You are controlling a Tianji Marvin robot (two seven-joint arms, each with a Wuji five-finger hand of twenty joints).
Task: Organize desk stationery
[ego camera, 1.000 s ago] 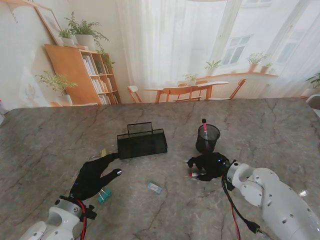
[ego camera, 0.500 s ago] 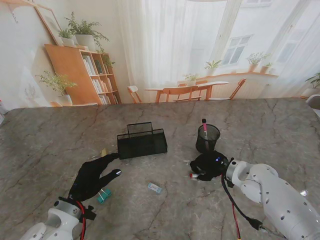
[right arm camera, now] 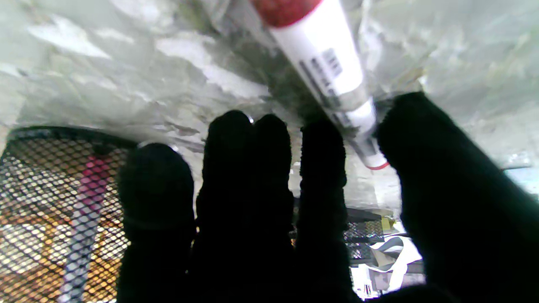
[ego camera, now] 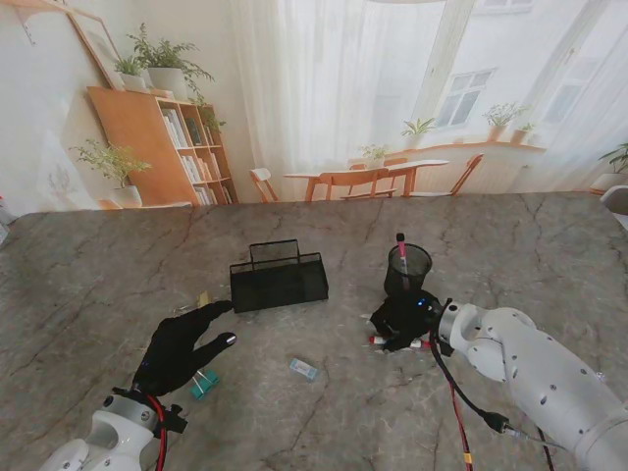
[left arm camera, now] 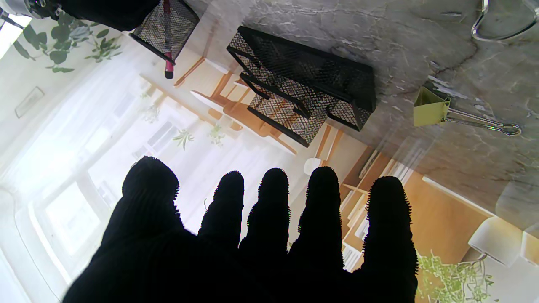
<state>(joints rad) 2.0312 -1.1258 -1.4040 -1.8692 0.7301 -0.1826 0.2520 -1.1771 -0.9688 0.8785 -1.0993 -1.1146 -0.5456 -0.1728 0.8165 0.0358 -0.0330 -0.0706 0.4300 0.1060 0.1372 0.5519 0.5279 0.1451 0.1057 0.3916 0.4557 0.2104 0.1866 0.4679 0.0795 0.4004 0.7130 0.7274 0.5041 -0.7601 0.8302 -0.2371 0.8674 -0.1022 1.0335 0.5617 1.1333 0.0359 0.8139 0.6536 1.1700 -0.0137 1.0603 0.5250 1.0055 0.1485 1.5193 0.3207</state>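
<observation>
Picking up the white marker with the red cap looks like the step in hand. It lies flat on the grey marble surface, right of the middle and just on my side of the round black mesh pen cup, which already holds a pink pen. The right hand is down over the marker. In the right wrist view the thumb and a finger sit on either side of the marker, touching it or very close, but I cannot tell if they pinch it yet.

The left hand hovers above the surface with its fingers spread, holding nothing. It is near my edge on the left side. Just beside it lies a small teal binder clip. A yellow binder clip with silver wire handles lies by its fingertips, close to the black mesh tray in the middle. A small pale blue eraser-like block lies alone between the two hands.

Next, I think, the right hand must squeeze the marker tight, lift it, tip it upright, and drop it into the cup. The cup is so close that a bump could knock it over.
</observation>
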